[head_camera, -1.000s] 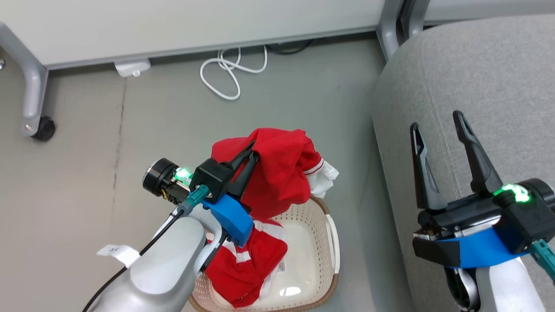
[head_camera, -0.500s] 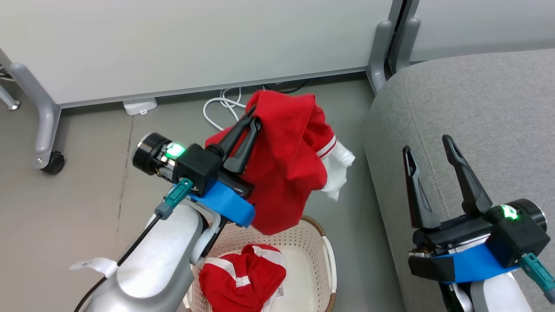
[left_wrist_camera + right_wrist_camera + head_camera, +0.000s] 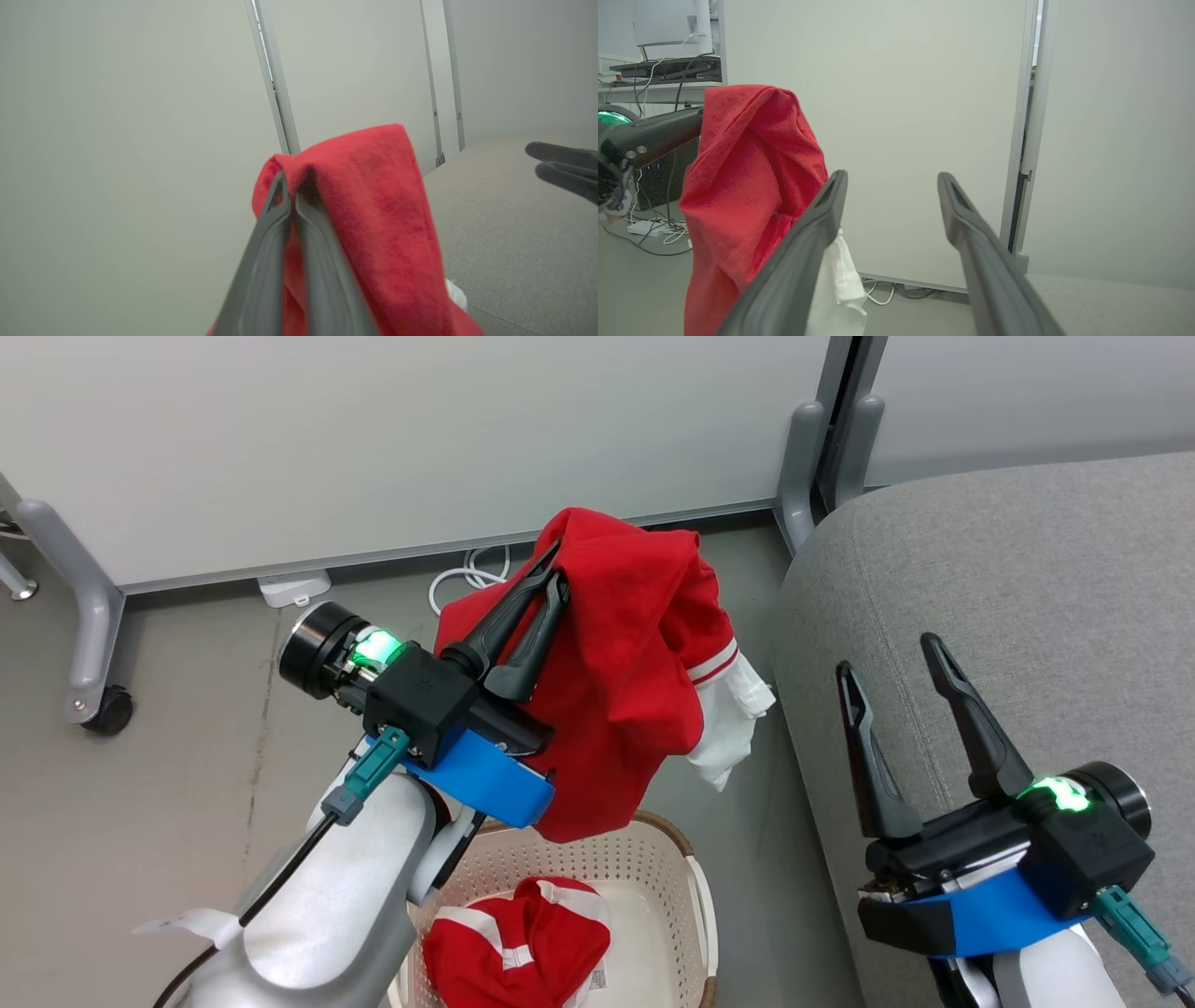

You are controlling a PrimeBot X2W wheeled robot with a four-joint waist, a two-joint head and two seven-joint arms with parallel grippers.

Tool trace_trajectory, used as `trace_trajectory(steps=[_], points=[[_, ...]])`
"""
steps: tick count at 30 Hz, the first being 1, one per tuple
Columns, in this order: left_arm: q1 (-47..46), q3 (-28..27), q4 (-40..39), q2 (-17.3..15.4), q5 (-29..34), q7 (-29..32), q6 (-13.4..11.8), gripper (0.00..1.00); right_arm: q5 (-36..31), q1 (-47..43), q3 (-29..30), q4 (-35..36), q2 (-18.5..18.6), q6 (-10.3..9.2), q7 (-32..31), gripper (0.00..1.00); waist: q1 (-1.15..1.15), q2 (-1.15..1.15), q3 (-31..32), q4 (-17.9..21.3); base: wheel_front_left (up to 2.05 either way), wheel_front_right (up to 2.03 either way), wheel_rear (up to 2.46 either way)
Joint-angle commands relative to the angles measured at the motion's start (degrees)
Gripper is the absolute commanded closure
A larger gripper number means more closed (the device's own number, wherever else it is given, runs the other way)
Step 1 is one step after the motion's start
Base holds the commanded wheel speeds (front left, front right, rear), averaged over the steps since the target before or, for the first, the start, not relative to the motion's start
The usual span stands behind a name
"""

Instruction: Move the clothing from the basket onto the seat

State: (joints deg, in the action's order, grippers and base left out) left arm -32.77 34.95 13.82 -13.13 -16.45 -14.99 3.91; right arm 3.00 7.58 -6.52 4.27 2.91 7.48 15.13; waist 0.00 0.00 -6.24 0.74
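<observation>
My left gripper (image 3: 553,571) is shut on a red garment (image 3: 635,663) with white trim, which hangs in the air above the cream basket (image 3: 653,868). The left wrist view has the closed fingers (image 3: 292,186) pinching a fold of that red garment (image 3: 373,210). A second red piece of clothing (image 3: 523,952) with white stripes lies crumpled inside the basket. To the right is the grey seat (image 3: 1027,597), and my right gripper (image 3: 887,658) hovers open and empty over its front edge. From the right wrist, the hanging garment (image 3: 747,186) is at the left and the right gripper (image 3: 889,179) spreads wide.
A white partition wall (image 3: 373,439) on grey wheeled legs (image 3: 89,644) stands behind. A white cable (image 3: 467,579) and a white power block (image 3: 294,586) lie on the grey floor. A desk with cables (image 3: 658,74) is at the far left.
My left gripper has lifted the red garment up and clear of the basket, a little toward the seat. The head camera has tilted, shifting the whole picture. The right gripper stays open.
</observation>
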Motion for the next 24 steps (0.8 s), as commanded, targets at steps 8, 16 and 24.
trace_trajectory(steps=[8,16,24], points=[[1.1,0.6,-1.0,0.7,0.8,-0.3,0.6,1.00,0.9,5.1,-6.1,-3.1,5.1,0.02,0.0,0.00,0.00,0.00,-0.6,-1.1,0.00,0.00,0.00],[1.2,2.3,-1.0,2.3,1.5,-0.3,1.4,1.00,2.6,11.5,-12.8,-9.3,9.7,0.02,0.0,0.00,0.00,0.00,-1.1,-2.8,0.00,0.00,0.00],[0.8,3.1,-0.7,3.4,2.0,-0.3,2.0,1.00,4.4,16.5,-18.1,-15.9,11.5,0.02,0.0,0.00,0.00,0.00,-1.2,-3.7,0.00,0.00,0.00]])
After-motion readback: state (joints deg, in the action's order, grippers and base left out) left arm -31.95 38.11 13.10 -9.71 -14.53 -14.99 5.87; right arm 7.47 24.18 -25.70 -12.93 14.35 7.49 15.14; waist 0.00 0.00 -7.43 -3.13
